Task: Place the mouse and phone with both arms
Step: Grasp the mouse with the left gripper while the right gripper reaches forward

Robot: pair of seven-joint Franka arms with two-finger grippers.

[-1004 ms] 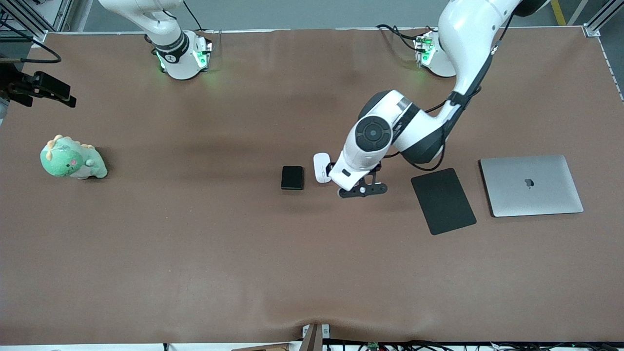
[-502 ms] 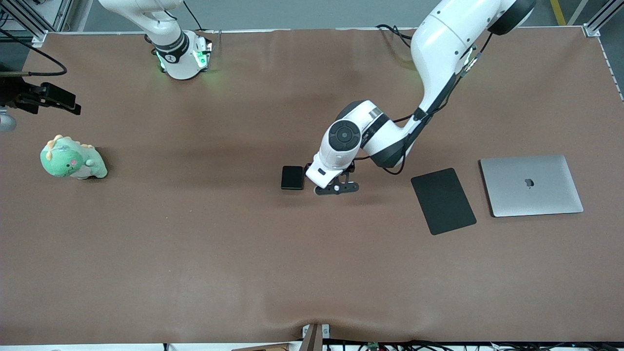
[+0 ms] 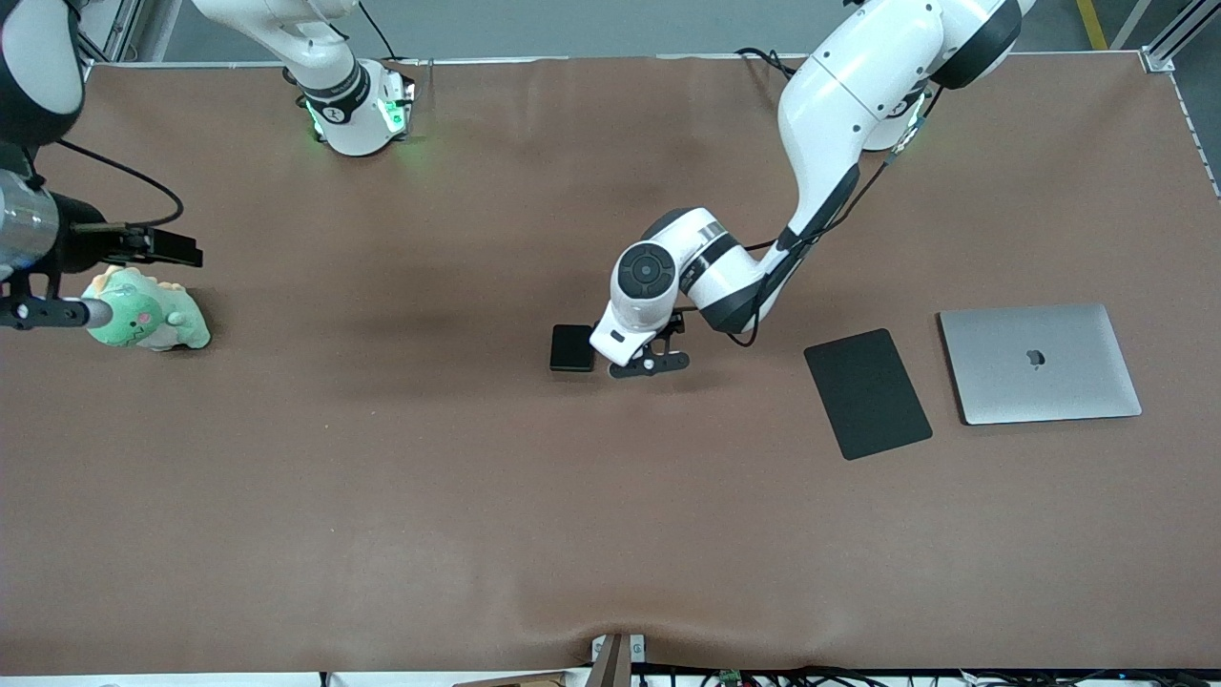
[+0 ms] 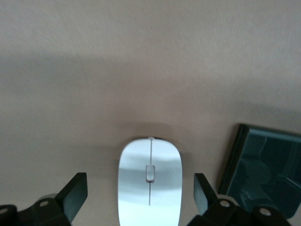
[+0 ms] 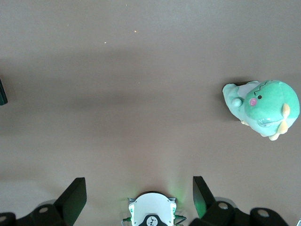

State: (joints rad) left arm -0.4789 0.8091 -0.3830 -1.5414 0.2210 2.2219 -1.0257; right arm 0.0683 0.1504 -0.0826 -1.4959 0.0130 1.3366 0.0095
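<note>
You will find no words or numbers to read anywhere here. The one brand sign is the apple logo (image 3: 1033, 359) on the lid of the grey laptop (image 3: 1083, 382), which lies closed at the left arm's end of the table. The right arm's base (image 3: 358, 129) carries a small dark emblem (image 3: 331, 113) on its white collar (the right wrist view shows it too, between the green lights), but it is a figure, not lettering. Everything else is unmarked.

Left gripper (image 4: 141, 197) moved over the mouse (image 4: 150, 183), beside the phone (image 3: 572, 347); right gripper (image 5: 139, 197) swung in above the plush (image 3: 143, 320).
</note>
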